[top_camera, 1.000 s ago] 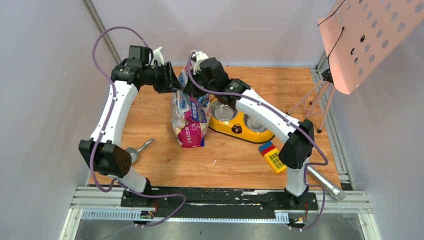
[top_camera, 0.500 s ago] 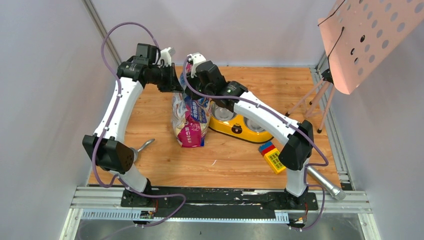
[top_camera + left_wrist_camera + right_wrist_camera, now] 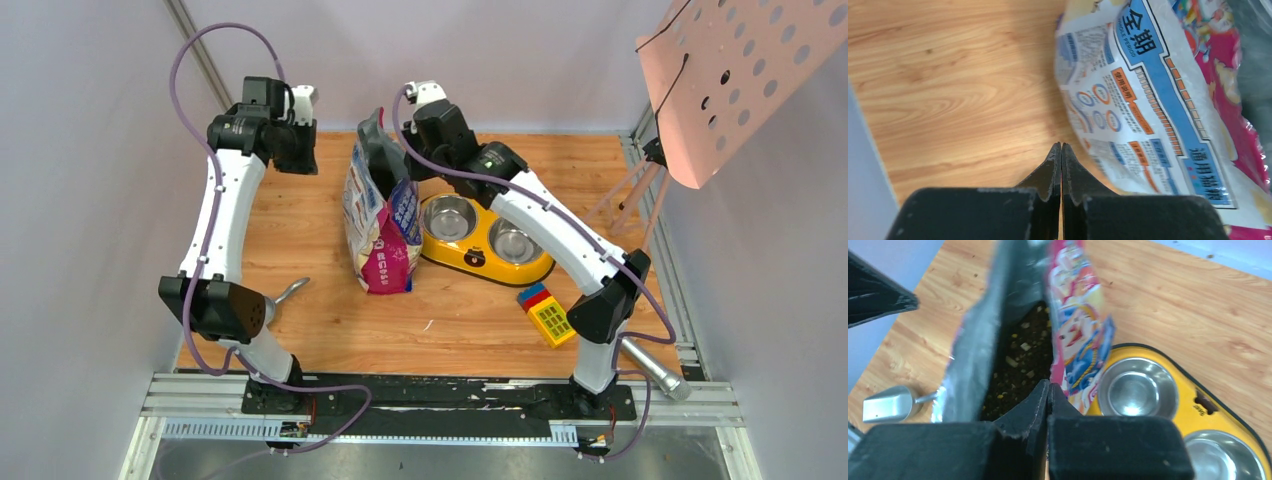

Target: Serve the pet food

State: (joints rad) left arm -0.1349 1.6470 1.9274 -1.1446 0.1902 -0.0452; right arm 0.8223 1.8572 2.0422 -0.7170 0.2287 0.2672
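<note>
The blue-and-magenta food bag (image 3: 380, 225) stands upright on the wooden table, its top gaping. Dark brown kibble, the pet food (image 3: 1018, 367), shows inside between the silver lining and the printed wall. My right gripper (image 3: 1049, 383) is shut on the bag's right-hand rim, holding it up; from above the right gripper (image 3: 403, 172) sits at the bag's top edge. My left gripper (image 3: 1061, 145) is shut with nothing in it, off to the left of the bag (image 3: 1148, 95). In the top view the left gripper (image 3: 305, 160) hangs apart from the bag.
A yellow double-bowl feeder (image 3: 470, 255) sits right of the bag, both steel bowls (image 3: 1138, 387) bare. A grey metal scoop (image 3: 275, 298) lies front left. Toy blocks (image 3: 545, 312) and a silver cylinder (image 3: 650, 365) lie front right. A pink perforated panel (image 3: 740, 70) hangs back right.
The left gripper let go of the bag's mouth, shut, and pulled back to the left. The right gripper rose a little with the rim, and the bag now stands taller and open.
</note>
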